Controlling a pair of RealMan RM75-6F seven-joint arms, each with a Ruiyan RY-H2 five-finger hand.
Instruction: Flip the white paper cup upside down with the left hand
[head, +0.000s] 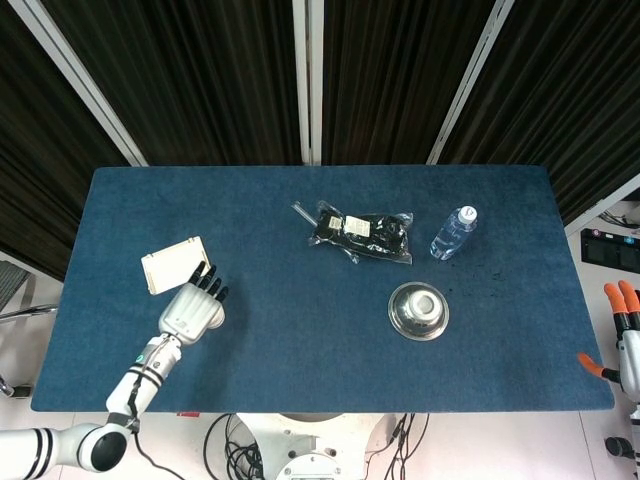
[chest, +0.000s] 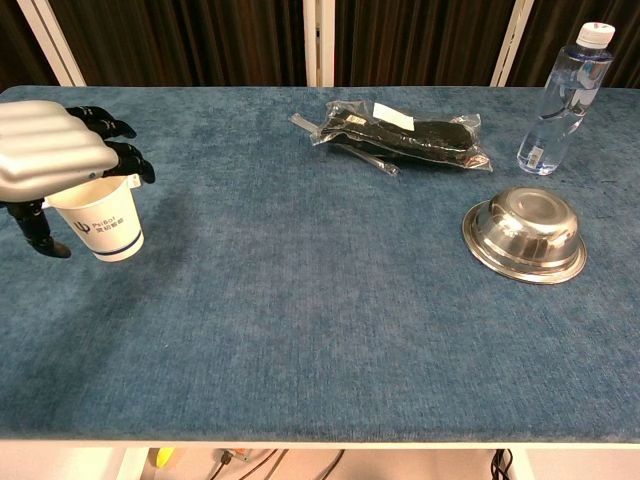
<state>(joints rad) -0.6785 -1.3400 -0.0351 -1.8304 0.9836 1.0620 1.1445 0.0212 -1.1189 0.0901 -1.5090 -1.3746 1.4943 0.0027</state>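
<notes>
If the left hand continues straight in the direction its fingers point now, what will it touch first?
Probably the flat white box. In the head view the left hand sits over the white paper cup, fingers aimed up and slightly right, their tips right beside the box. Height is unclear, so it might pass above it.

A blue-carpeted table (head: 300, 340) carries a black packet sealed in clear plastic (head: 362, 232) at centre rear, a capped water bottle (head: 453, 233) standing just to its right, an overturned steel bowl (head: 418, 311) nearer the front edge, and a flat white box (head: 170, 266) far left.
</notes>
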